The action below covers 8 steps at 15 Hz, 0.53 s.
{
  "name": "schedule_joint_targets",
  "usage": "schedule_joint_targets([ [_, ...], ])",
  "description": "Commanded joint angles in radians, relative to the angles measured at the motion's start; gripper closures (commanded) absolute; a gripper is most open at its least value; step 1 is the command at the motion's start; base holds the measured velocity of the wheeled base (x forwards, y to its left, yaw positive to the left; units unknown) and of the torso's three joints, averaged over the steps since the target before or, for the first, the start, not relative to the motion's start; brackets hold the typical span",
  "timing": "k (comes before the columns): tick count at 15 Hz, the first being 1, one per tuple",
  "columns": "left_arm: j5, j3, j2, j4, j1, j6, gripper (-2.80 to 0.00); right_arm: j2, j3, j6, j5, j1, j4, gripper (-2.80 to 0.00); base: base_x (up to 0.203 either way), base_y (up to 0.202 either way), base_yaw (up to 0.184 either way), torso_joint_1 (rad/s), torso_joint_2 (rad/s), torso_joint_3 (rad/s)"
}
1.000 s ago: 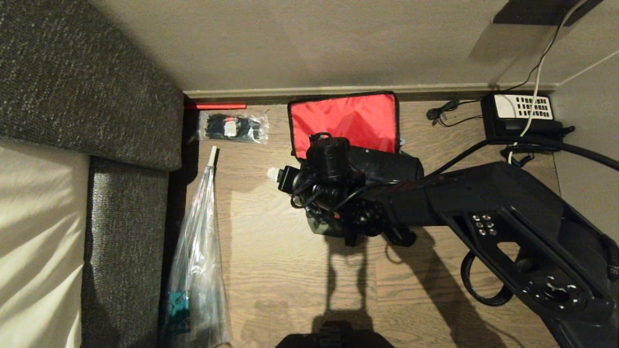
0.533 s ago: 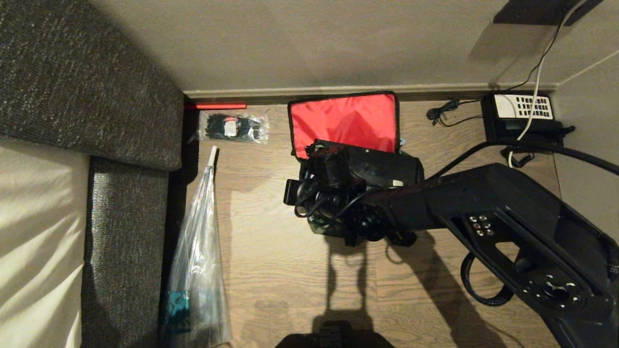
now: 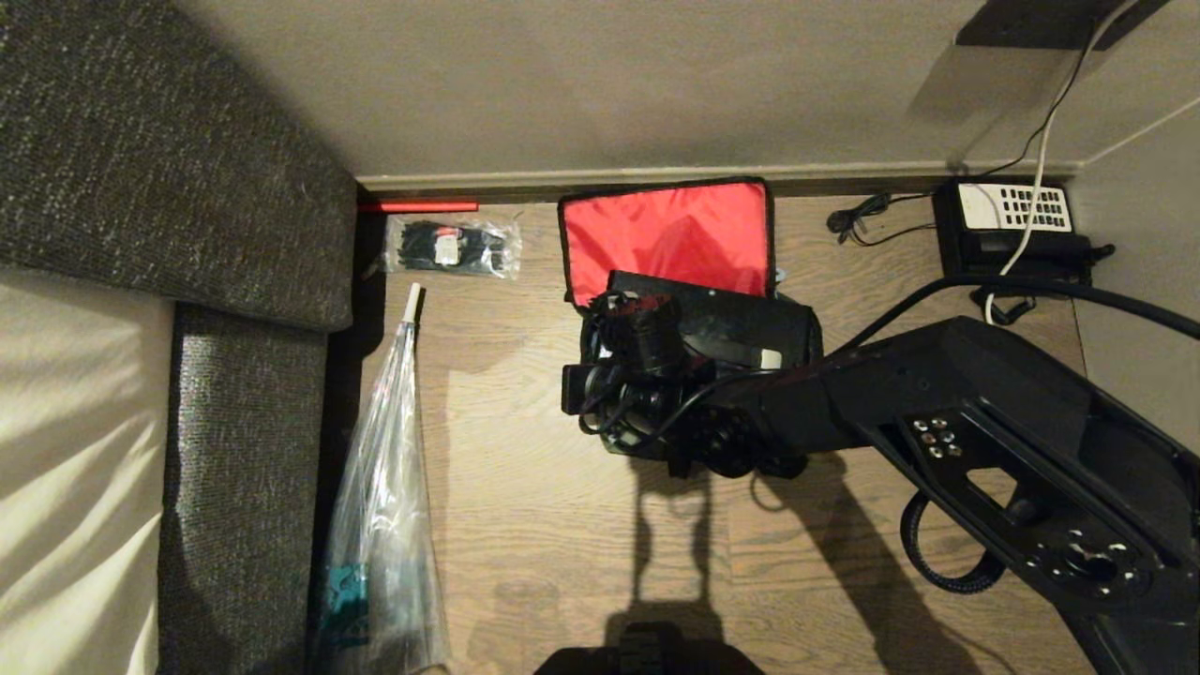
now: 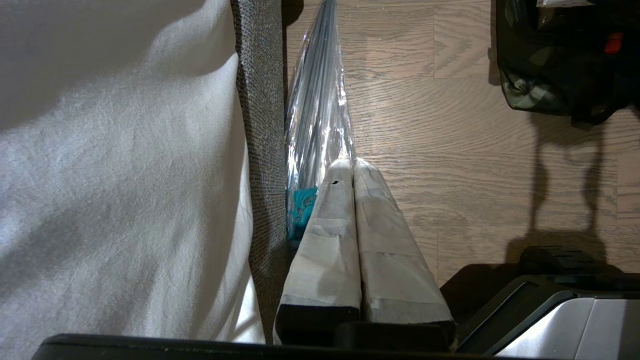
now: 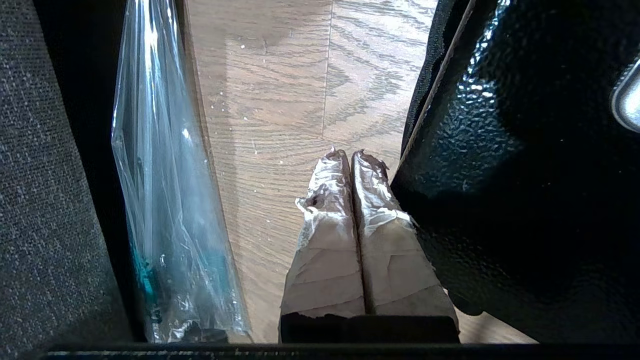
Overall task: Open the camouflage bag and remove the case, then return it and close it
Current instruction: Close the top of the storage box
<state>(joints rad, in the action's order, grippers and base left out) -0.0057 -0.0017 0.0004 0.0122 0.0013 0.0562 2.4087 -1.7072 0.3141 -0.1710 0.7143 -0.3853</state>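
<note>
Since a second ago, right gripper has closed empty beside the case in the camouflage bag.

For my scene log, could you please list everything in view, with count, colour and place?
camouflage bag: one, camouflage and black, on the floor by the far wall, red-lined lid flipped open.
case: one, black, speckled, inside the open bag.
telephone: one, black with white keypad, far right corner.
packet: one, clear with black contents, left of the bag.
umbrella: one, clear plastic, along the sofa.
sofa: one, dark grey, left side.
sheet: one, white, on the sofa.
floor: wood, brown.
right gripper: one, pale wrapped, shut, empty, beside the case.
left gripper: one, pale, shut, parked near the umbrella.
</note>
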Motion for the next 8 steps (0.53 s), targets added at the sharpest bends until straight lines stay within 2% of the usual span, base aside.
schedule_joint_targets([
  [1,0.000,0.000,-0.003,0.000,0.000,0.001,0.00,-0.004,0.007,-0.045,-0.018,-0.016,-0.002,0.00,0.000,0.000,0.000,0.000,0.00,0.000],
  [4,0.000,0.000,-0.003,0.000,0.000,0.001,0.00,-0.049,0.063,-0.219,-0.033,-0.066,-0.008,0.00,0.000,0.000,0.000,0.000,0.00,0.000],
  [8,0.000,0.000,-0.003,0.000,0.000,0.002,0.00,-0.135,0.188,-0.385,-0.027,-0.137,0.005,0.00,0.000,0.000,0.000,0.000,0.00,0.000],
])
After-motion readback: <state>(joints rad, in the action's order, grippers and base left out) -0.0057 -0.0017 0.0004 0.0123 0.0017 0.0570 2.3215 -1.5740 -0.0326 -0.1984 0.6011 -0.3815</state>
